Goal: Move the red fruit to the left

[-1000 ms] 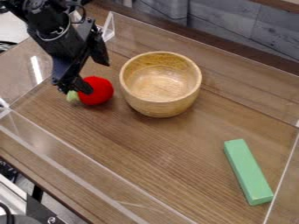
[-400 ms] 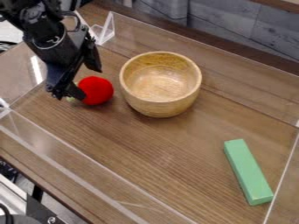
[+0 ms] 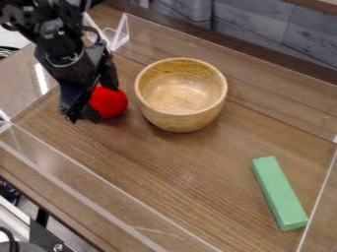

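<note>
Lying beside the round wooden bowl, the red fruit seems smooth.

Wood grain is seen on the surface. Smooth wood is suggested by the bowl. Matt green is shown by the block.

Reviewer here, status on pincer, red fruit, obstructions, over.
Pincer open, down at the red fruit. Wooden bowl close on the fruit's far side from the pincer.
</note>
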Tool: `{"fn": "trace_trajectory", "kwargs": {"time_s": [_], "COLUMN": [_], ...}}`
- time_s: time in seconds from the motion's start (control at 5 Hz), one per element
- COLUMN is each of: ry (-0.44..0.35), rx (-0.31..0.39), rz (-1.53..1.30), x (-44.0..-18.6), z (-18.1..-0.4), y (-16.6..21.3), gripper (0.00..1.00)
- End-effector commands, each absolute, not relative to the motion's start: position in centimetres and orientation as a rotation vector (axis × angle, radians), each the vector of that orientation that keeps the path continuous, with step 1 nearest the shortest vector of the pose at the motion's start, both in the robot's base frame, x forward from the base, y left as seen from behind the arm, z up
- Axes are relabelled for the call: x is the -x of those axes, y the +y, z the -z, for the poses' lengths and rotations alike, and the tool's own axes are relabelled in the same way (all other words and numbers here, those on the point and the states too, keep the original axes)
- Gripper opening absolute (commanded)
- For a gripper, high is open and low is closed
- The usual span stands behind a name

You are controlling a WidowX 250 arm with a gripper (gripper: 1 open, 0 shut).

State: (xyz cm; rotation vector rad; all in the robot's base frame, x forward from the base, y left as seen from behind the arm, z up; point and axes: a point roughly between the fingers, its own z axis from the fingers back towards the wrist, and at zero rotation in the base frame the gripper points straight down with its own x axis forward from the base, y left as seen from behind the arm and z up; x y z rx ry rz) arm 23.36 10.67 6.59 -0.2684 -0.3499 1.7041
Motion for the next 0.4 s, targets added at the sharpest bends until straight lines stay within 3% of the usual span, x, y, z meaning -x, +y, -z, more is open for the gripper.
{"fn": "trace_trajectory", "kwargs": {"time_s": [0.0,0.2], "ry": [-0.393,-0.397], "rx": [0.265,0.258], "rz": [-1.703,-1.712], "x": [-24.3,-24.7], "z": [-5.9,-4.8], "y": [11.3,11.7], "gripper": [1.00,0.00]}}
